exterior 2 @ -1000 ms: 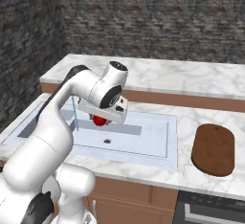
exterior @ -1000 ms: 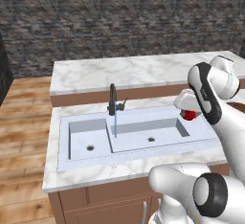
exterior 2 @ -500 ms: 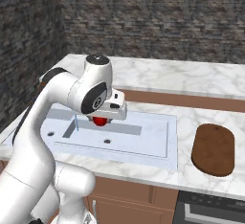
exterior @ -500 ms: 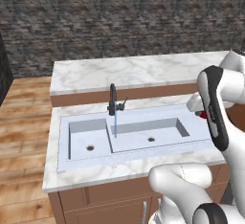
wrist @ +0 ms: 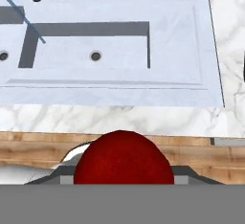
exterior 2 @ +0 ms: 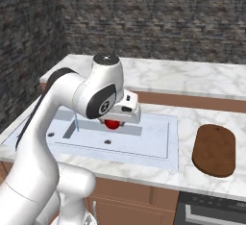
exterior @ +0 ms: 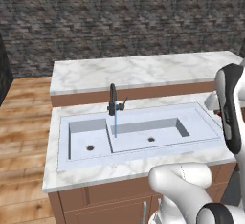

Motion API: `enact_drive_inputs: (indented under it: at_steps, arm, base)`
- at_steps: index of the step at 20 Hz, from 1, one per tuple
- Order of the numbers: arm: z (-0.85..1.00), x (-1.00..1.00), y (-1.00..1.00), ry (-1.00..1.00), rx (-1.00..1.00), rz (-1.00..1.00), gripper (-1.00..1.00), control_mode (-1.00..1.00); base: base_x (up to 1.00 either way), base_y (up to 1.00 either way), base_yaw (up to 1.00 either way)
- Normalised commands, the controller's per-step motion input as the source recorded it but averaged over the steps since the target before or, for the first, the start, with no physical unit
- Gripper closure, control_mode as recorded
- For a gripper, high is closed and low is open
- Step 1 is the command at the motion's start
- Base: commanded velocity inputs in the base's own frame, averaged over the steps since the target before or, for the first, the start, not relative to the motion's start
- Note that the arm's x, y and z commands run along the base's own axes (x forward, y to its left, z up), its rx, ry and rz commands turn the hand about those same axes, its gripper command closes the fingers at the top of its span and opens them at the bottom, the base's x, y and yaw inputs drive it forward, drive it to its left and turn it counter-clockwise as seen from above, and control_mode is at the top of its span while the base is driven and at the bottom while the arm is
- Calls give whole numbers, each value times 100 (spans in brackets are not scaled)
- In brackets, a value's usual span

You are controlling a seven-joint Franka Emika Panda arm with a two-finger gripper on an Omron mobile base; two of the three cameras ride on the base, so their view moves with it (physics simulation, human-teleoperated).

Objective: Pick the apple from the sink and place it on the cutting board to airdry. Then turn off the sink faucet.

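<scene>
The red apple [exterior 2: 112,124] hangs in my gripper [exterior 2: 114,122], which is shut on it in front of the pale sink [exterior 2: 154,140]. In the hand view the apple [wrist: 123,163] bulges at the bottom, with the sink [wrist: 172,50] spread out beyond it. From the left base view a sliver of the apple [exterior: 219,114] peeks out beside my forearm. The black faucet [exterior: 113,101] is running a thin blue stream [exterior: 115,125] into the wide bowl. The dark brown cutting board [exterior 2: 215,149] lies flat on the counter right of the sink.
A raised marble ledge [exterior: 143,72] runs behind the sink under a dark stone wall. My own upper arm [exterior 2: 93,96] stands in front of the faucet in the right base view. White marble counter [exterior 2: 190,123] separates sink and board.
The arm has swung to the right with the apple. Water keeps running.
</scene>
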Motion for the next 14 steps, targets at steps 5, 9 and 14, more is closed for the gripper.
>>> enact_drive_inputs:
  at_steps: [5,9,14]
  arm:
    - [0,0,-58,7,7,-18,100,-100]
    - [0,0,-55,1,3,-14,100,-100]
    - [-3,0,-50,-5,-2,-6,100,-100]
  base:
    - [0,0,0]
    - [0,0,0]
    - [0,0,0]
